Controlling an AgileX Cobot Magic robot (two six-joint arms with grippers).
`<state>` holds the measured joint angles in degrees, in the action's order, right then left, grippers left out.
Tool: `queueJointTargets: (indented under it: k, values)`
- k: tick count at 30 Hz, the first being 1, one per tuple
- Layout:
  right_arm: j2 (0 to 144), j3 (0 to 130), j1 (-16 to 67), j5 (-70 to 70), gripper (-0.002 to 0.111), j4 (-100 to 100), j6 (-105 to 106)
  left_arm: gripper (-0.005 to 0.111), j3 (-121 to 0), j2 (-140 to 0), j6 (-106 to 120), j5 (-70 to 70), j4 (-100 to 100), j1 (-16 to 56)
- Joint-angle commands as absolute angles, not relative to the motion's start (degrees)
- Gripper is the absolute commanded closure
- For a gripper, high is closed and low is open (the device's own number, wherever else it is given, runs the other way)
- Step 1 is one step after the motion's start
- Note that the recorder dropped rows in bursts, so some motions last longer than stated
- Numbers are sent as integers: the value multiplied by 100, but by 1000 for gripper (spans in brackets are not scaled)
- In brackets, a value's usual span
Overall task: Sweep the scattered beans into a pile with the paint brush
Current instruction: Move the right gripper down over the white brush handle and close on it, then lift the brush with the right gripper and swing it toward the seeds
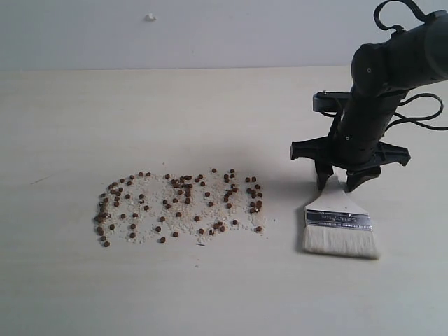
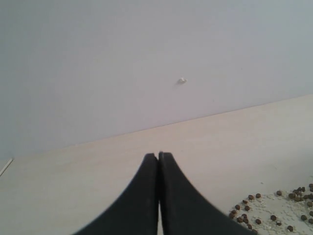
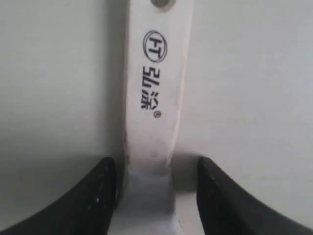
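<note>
Paint brush (image 1: 339,219) flat on pale surface (image 1: 70,294), right hand (image 1: 339,186) spread astride its handle, left hand (image 2: 158,155) pressed together, beans (image 1: 178,203) scattered among whitish crumbs (image 1: 187,224) nearby

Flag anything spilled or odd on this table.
The beans lie spilled in a loose patch with whitish crumbs, left of the paint brush, which lies flat. A small white speck marks the wall.

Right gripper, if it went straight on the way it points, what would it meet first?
The paint brush: the right gripper points down, open jaws straddling its handle, so probably the handle first, though depth is unclear.
</note>
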<state>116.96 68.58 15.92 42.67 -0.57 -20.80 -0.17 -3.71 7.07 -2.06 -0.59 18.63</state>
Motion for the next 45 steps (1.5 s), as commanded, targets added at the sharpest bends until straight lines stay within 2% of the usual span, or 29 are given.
queueJointTargets:
  k: [1,11,20,37,45]
  values:
    - [11827,6844,1605,4089,67,-134,-2074,107,0,-332,686,-207,-69,1848]
    - [11827,6844,1605,4329,108,-146,-1759,107,0,-332,686,-207,-69,1848]
    - [11511,6844,1666,4142,108,-57,-1664,107,0,-332,686,-207,-69,1848]
    - [9715,6822,1666,4747,108,-46,-1452,107,0,-332,686,-207,-69,1848]
    - [7920,5669,1666,3275,108,-46,-1330,107,0,-332,686,-207,-69,1848]
